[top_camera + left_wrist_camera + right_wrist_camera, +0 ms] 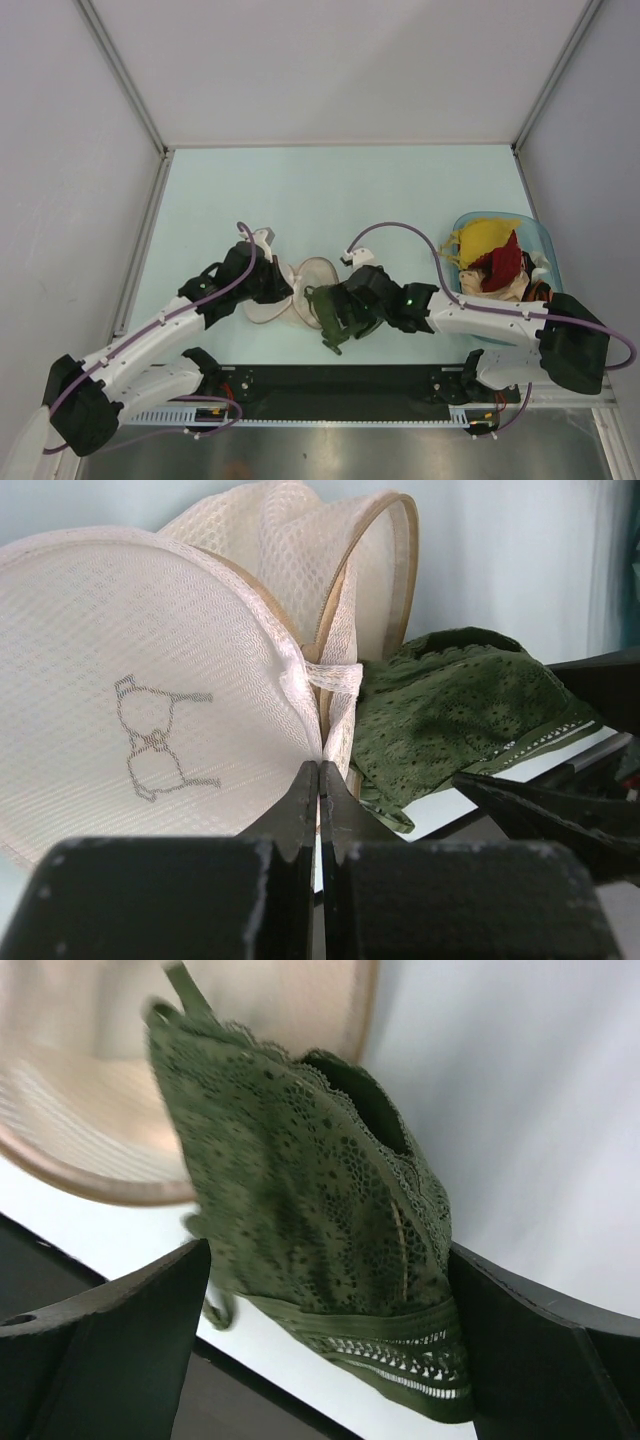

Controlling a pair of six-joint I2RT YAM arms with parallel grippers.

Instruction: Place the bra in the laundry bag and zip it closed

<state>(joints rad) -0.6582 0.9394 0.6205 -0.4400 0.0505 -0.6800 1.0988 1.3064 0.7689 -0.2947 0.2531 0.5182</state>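
1 bra (320,1230), 1 bag (130,610) w/ stitched bra icon (155,735).
L gripper (318,780) pinches bag rim; R gripper (330,1252) open around bra.

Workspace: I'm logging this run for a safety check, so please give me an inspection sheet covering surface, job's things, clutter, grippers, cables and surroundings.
Surface: pale green table, with a black strip along its near edge.
Job's things: bag stands open, its halves apart; bra is beside it, not yet inside.
Clutter: blue tub at the right, holding a yellow garment and a red garment.
Grippers: left gripper shut on the bag's edge; right gripper open around the bra.
Cables: purple cables loop along both arms.
Surroundings: grey walls with metal framing.
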